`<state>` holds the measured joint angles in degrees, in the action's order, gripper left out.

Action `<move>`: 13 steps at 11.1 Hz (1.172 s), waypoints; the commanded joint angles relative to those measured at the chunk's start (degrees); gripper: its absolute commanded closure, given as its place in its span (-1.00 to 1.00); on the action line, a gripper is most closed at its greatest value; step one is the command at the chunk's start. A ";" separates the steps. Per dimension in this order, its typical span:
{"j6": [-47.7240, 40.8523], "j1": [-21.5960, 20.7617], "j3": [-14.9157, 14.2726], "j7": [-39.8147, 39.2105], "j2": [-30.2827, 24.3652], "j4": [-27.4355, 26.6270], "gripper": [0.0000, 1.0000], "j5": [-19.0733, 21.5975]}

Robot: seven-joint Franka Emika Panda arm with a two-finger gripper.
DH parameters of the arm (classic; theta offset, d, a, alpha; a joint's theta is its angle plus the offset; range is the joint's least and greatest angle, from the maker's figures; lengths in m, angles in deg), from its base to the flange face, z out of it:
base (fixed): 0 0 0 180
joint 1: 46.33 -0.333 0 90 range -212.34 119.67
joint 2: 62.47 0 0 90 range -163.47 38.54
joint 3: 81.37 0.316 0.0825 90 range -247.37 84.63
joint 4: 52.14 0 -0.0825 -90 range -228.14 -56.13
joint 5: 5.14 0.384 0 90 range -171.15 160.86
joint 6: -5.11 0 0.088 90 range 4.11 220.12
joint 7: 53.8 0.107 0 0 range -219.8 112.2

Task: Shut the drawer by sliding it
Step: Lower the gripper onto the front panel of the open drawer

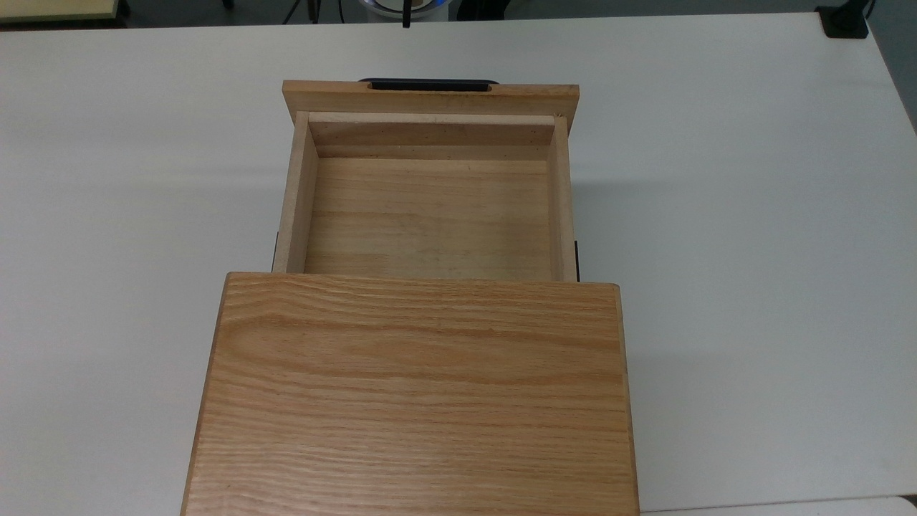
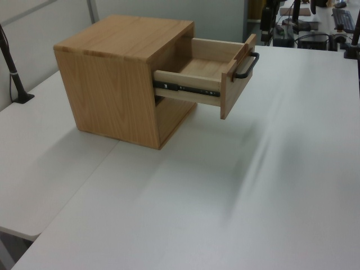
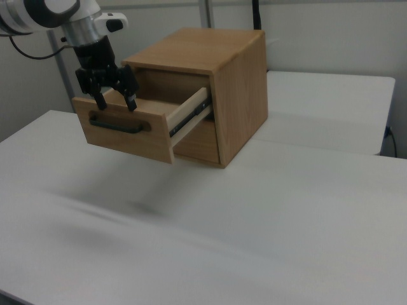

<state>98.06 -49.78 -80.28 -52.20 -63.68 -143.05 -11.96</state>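
I'm seeing the drawer [image 1: 430,215] sticking far out of the oak-grain cabinet [image 1: 415,401], which is sitting on the white table [image 1: 752,215] (the black bar handle [image 3: 116,124] is facing away from the cabinet). In the right view my gripper [image 3: 115,101] is hanging with its fingers spread, released, fingertips in the air above and out beyond the front panel.
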 commanded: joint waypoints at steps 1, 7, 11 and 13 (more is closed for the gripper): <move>-1.37 -1.30 -0.56 -0.29 0.07 0.38 -1.00 5.55; -1.37 -1.22 -0.56 -0.29 0.07 0.38 -1.00 5.67; -4.52 -1.39 -0.39 -2.74 -0.19 -0.93 -1.00 4.80; -8.03 -1.22 -0.39 -4.24 -0.28 -1.81 -0.63 4.79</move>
<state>93.49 -50.39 -80.23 -54.26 -63.50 -143.37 -7.22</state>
